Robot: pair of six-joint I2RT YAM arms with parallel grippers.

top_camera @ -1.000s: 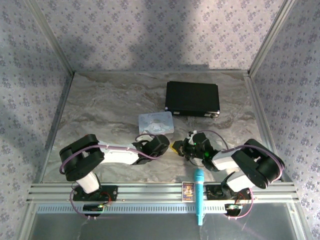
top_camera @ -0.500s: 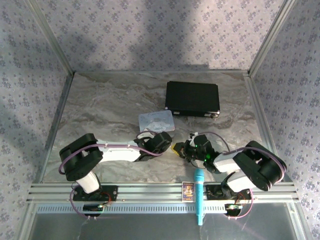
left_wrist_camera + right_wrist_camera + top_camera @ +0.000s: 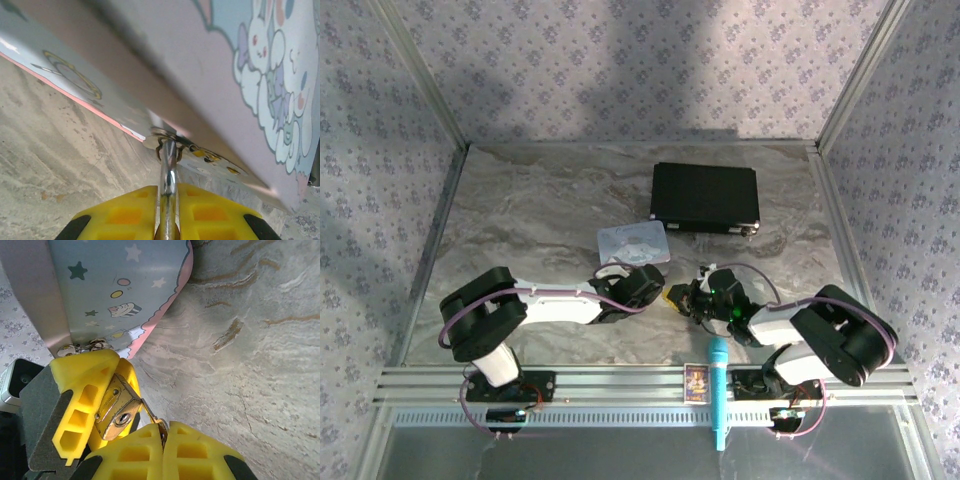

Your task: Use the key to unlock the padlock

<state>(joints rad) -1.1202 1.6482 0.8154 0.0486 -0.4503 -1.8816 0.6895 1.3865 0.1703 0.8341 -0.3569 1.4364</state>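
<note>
Top view, layout: pastel tin [image 3: 633, 243] is sitting mid-surface [image 3: 520, 220], black case [image 3: 705, 197] lying at its 2 o'clock.
Top view, arms: left arm [image 3: 560, 310] and right arm [image 3: 775, 322] are meeting wrist to wrist at the tin's 5 o'clock; blue microphone [image 3: 718, 390] is lying on the rail at 5 o'clock of that meeting point.
Top view, change: over the last second the right wrist has been staying almost in place; the left arm is barely shifting.
Left wrist, left jaws: yellow pads [image 3: 125, 212] are pinching almost closed on the padlock [image 3: 168, 175], seen edge-on.
Left wrist, padlock: its shackle [image 3: 167, 149] is hanging through the tin's hasp [image 3: 155, 140] at 12 o'clock.
Right wrist, right jaws: pressing fully together on the key [image 3: 152, 416], a thin blade poking toward 11 o'clock.
Right wrist, keyhole [image 3: 122, 417]: facing the camera in the brass body, key tip sitting just beside it, apparently not seated.
Meaning: approach is looking nearly finished; insertion and turn are not yet made.
</note>
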